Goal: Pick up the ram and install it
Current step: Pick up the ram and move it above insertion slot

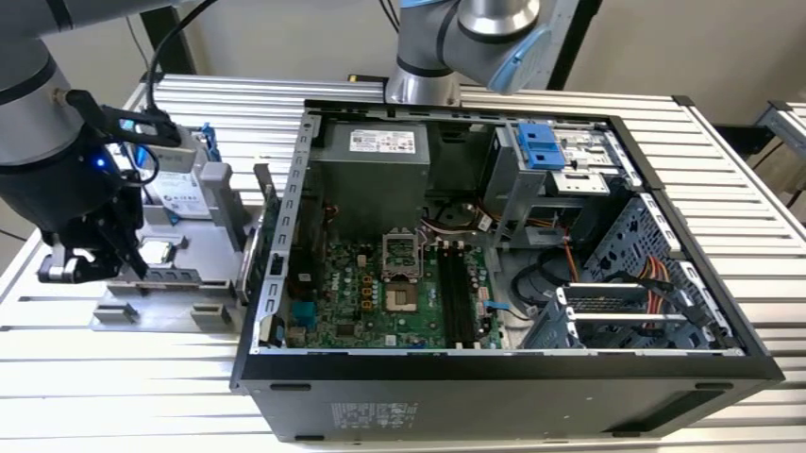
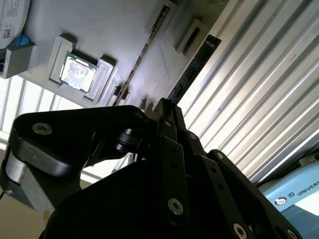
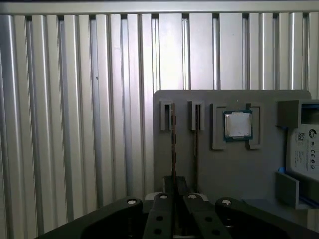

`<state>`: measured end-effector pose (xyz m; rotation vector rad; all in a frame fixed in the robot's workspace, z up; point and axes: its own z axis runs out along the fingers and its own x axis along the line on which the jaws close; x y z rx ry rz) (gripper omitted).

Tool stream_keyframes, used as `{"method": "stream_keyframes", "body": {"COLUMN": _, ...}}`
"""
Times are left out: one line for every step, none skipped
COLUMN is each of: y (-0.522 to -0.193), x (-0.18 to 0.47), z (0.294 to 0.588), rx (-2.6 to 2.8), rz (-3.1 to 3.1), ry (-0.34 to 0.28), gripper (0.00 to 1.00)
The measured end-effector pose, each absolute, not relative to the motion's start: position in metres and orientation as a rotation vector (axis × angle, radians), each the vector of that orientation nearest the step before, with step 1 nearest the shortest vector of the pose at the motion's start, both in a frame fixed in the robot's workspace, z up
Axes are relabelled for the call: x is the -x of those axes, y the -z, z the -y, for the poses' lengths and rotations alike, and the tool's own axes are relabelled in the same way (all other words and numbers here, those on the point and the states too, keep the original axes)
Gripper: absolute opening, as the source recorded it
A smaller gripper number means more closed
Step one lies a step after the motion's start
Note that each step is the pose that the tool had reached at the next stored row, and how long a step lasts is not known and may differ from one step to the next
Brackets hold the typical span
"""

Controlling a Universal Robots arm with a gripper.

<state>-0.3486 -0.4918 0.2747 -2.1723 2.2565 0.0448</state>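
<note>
One ram stick stands on edge in a slot of a grey parts tray (image 3: 234, 169), and another is held above the tray. My gripper (image 3: 174, 191) sits low over the tray's end, its fingers drawn together on the ram (image 3: 173, 144) that lies farther from the processor. The other stick (image 3: 196, 149) stands free beside it. In the second wrist view the gripped ram (image 2: 194, 67) runs into the gripper (image 2: 155, 107), with the other stick (image 2: 142, 55) alongside. In the exterior view the gripper (image 1: 126, 272) hangs at the tray (image 1: 151, 311) on the exterior view's left. The ram is lifted out of its slot.
A square silver processor (image 3: 238, 124) and a hard drive (image 3: 304, 149) share the tray. An open computer case (image 1: 655, 245) fills the middle of the ribbed metal table, its motherboard's memory slots (image 1: 456, 297) showing. A second robot arm's base (image 1: 422, 85) stands behind the case.
</note>
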Motion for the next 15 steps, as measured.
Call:
{"method": "stream_keyframes", "body": {"y": -0.2754, "x": 0.3486, "z": 0.4918, "rx": 2.172, "rz": -2.257, "ry": -0.045, "gripper": 0.0}}
{"method": "stream_keyframes", "body": {"y": -0.2759, "x": 0.3486, "z": 0.4918, "rx": 2.172, "rz": -2.256, "ry": -0.045, "gripper": 0.0}}
{"method": "stream_keyframes", "body": {"y": -0.2766, "x": 0.3486, "z": 0.4918, "rx": 2.172, "rz": -2.256, "ry": -0.045, "gripper": 0.0}}
{"method": "stream_keyframes", "body": {"y": -0.2773, "x": 0.3486, "z": 0.4918, "rx": 2.172, "rz": -2.256, "ry": -0.045, "gripper": 0.0}}
{"method": "stream_keyframes", "body": {"y": -0.2779, "x": 0.3486, "z": 0.4918, "rx": 2.172, "rz": -2.257, "ry": -0.045, "gripper": 0.0}}
{"method": "stream_keyframes", "body": {"y": -0.2785, "x": 0.3486, "z": 0.4918, "rx": 2.172, "rz": -2.256, "ry": -0.045, "gripper": 0.0}}
{"method": "stream_keyframes", "body": {"y": -0.2792, "x": 0.3486, "z": 0.4918, "rx": 2.172, "rz": -2.256, "ry": -0.045, "gripper": 0.0}}
{"method": "stream_keyframes", "body": {"y": -0.2799, "x": 0.3486, "z": 0.4918, "rx": 2.172, "rz": -2.256, "ry": -0.045, "gripper": 0.0}}
{"method": "stream_keyframes", "body": {"y": -0.2805, "x": 0.3486, "z": 0.4918, "rx": 2.172, "rz": -2.256, "ry": -0.045, "gripper": 0.0}}
{"method": "stream_keyframes", "body": {"y": -0.2812, "x": 0.3486, "z": 0.4918, "rx": 2.172, "rz": -2.256, "ry": -0.045, "gripper": 0.0}}
{"method": "stream_keyframes", "body": {"y": -0.2819, "x": 0.3486, "z": 0.4918, "rx": 2.172, "rz": -2.256, "ry": -0.045, "gripper": 0.0}}
{"method": "stream_keyframes", "body": {"y": -0.2826, "x": 0.3486, "z": 0.4918, "rx": 2.172, "rz": -2.256, "ry": -0.045, "gripper": 0.0}}
{"method": "stream_keyframes", "body": {"y": -0.2833, "x": 0.3486, "z": 0.4918, "rx": 2.172, "rz": -2.256, "ry": -0.045, "gripper": 0.0}}
{"method": "stream_keyframes", "body": {"y": -0.284, "x": 0.3486, "z": 0.4918, "rx": 2.172, "rz": -2.257, "ry": -0.045, "gripper": 0.0}}
{"method": "stream_keyframes", "body": {"y": -0.2846, "x": 0.3486, "z": 0.4918, "rx": 2.172, "rz": -2.256, "ry": -0.045, "gripper": 0.0}}
